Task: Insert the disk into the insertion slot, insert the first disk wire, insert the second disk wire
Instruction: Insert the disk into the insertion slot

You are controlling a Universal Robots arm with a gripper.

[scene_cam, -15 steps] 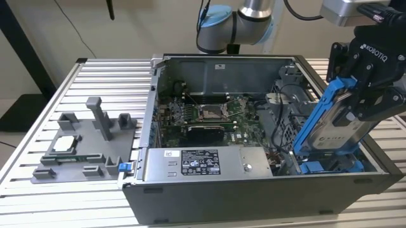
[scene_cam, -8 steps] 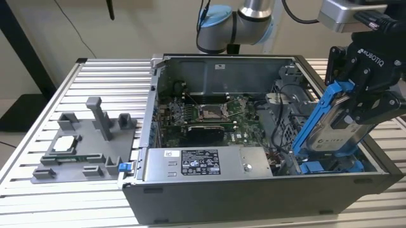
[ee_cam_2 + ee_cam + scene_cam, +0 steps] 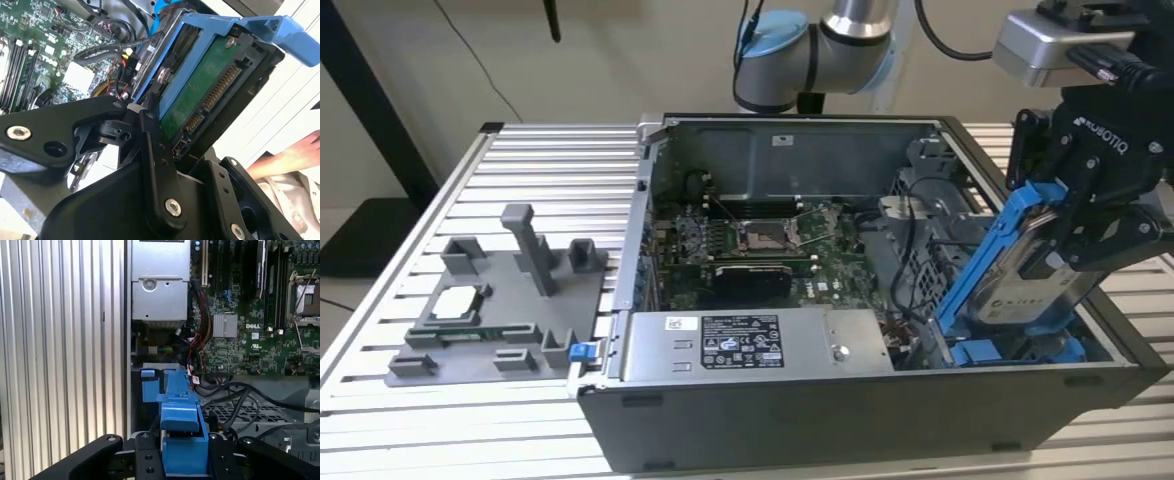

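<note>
My gripper (image 3: pixel 1078 245) is shut on the disk (image 3: pixel 1017 288), a silver-grey drive in a blue carrier frame. The disk stands steeply tilted at the exterior view's right end of the open computer case. Its lower end rests in the insertion slot (image 3: pixel 1003 350), which shows blue plastic edges there. In the second wrist view the disk (image 3: pixel 200 95) shows its green board and connectors between my black fingers (image 3: pixel 150 145). The first wrist view looks down the blue carrier (image 3: pixel 182 440) toward the bay's blue bracket (image 3: pixel 149 385). Loose black cables (image 3: pixel 235 390) lie beside the bay.
The case (image 3: pixel 854 420) lies open on a slatted metal table (image 3: pixel 520 150), with the motherboard (image 3: pixel 761 240) and power supply (image 3: pixel 747 345) inside. A grey fixture (image 3: pixel 494 310) with small parts stands at the exterior view's left. A person's hand (image 3: pixel 295 155) is at the second wrist view's right edge.
</note>
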